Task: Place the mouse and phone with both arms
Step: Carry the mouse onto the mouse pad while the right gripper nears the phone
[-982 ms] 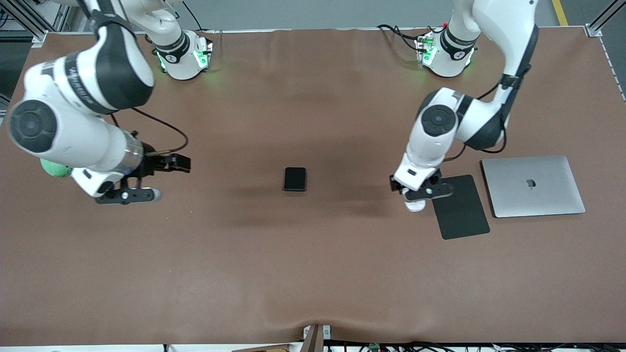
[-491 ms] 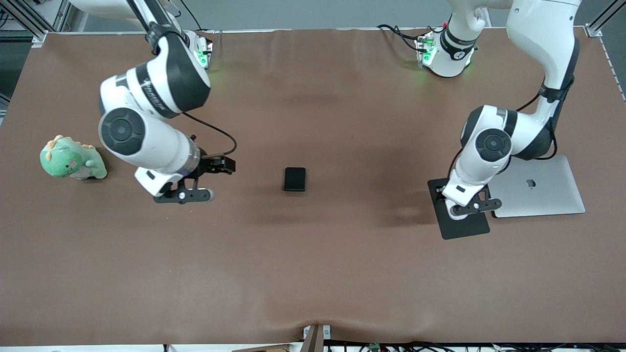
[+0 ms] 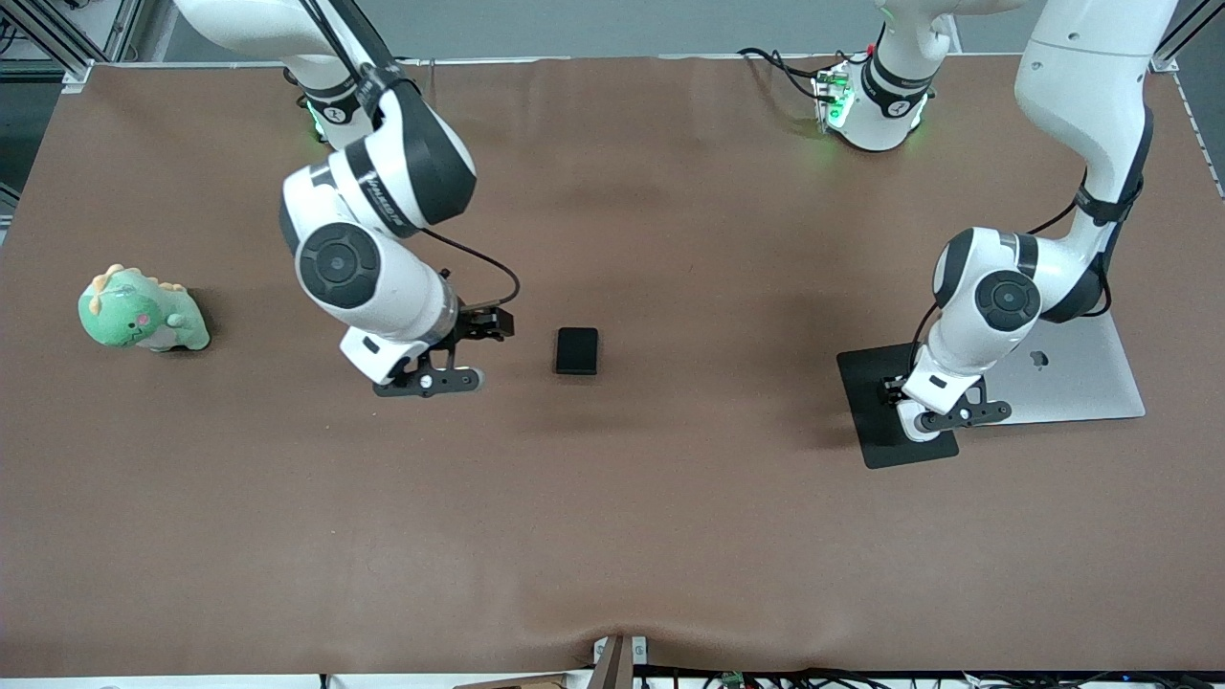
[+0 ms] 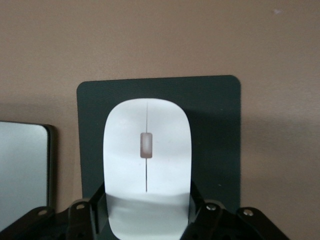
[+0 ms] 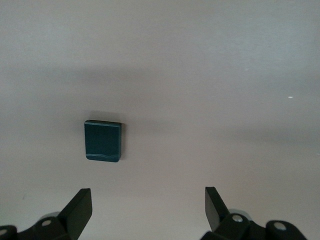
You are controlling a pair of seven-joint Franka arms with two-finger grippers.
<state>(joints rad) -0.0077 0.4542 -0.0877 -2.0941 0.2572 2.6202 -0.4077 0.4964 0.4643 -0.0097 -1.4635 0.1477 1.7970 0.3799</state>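
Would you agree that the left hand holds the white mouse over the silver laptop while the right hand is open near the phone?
Not quite: the left hand holds the mouse over the black mouse pad, not the laptop beside it, as the left wrist view shows. The right hand is indeed open near the phone.

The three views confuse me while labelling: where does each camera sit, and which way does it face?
Front view: high, facing both arms; shows phone, mouse pad.
Left wrist view: looks down over the left hand gripping the mouse above the pad.
Right wrist view: looks down past the open right hand at the phone.
Phone and pad recur.
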